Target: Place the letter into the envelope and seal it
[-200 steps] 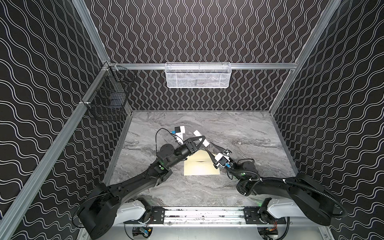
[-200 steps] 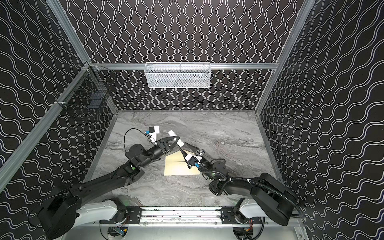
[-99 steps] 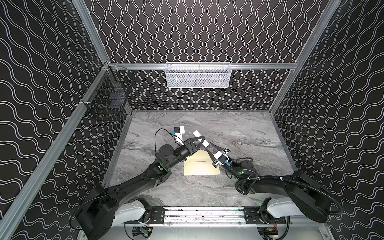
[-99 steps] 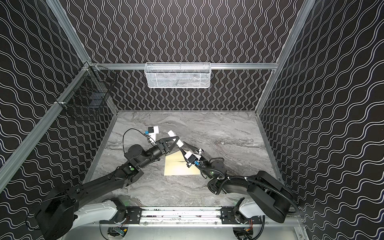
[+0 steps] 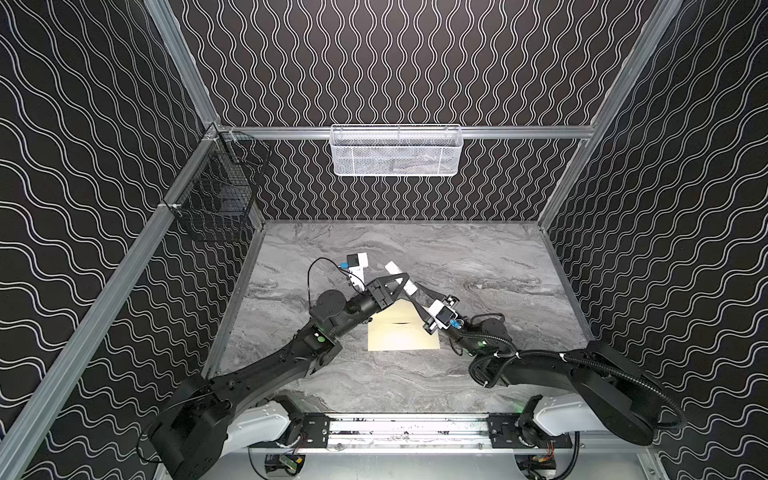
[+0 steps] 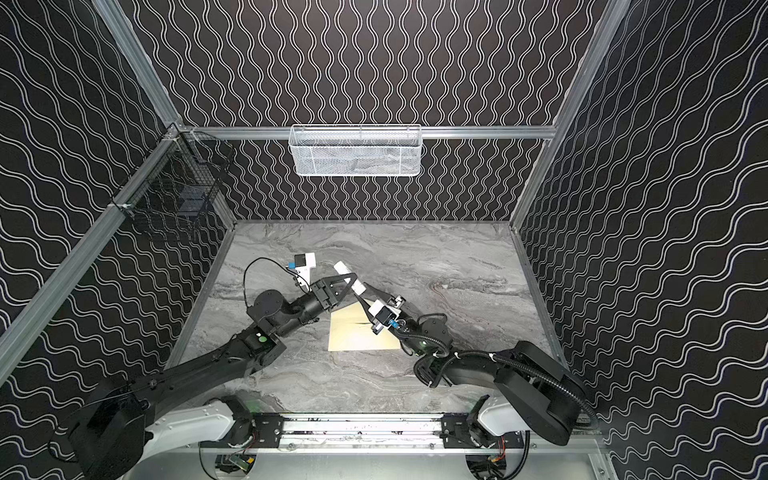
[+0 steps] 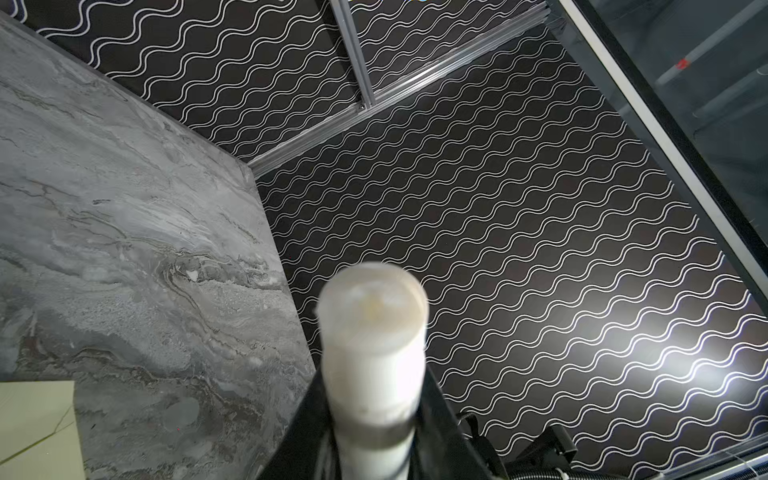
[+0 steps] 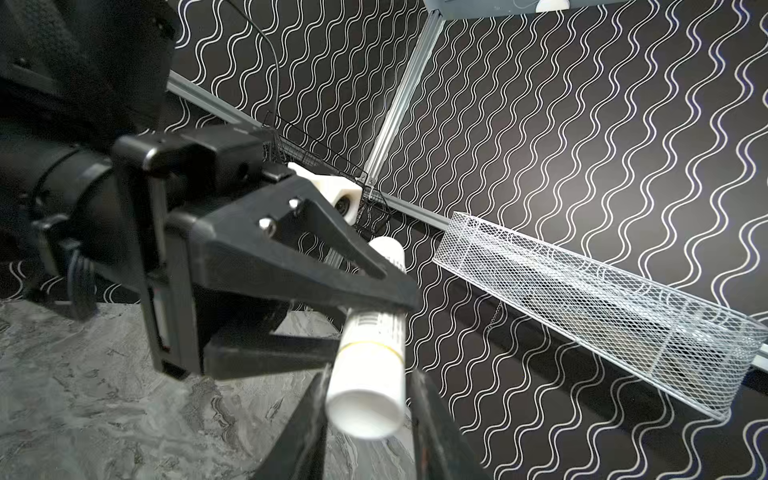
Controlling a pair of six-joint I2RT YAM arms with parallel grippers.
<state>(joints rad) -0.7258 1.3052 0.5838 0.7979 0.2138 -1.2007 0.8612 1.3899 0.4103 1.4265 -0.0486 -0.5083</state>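
The cream envelope (image 5: 401, 334) (image 6: 357, 338) lies flat on the marble table, a crease across it; one corner of it shows in the left wrist view (image 7: 33, 424). The letter is hidden. Above the envelope's far edge a white cylinder (image 5: 395, 272) (image 7: 374, 332) (image 8: 374, 332) hangs tilted in the air. My left gripper (image 5: 401, 281) (image 6: 351, 281) (image 7: 374, 419) is shut on its middle. My right gripper (image 5: 417, 291) (image 6: 365, 293) (image 8: 368, 382) is part open around its lower end, coming from the opposite side.
A white mesh basket (image 5: 397, 151) hangs on the back wall, and a black wire basket (image 5: 216, 203) hangs on the left wall. Patterned walls close in the table on three sides.
Both grippers stay at the white cylinder in nearly the same place. Both arms have shifted slightly.
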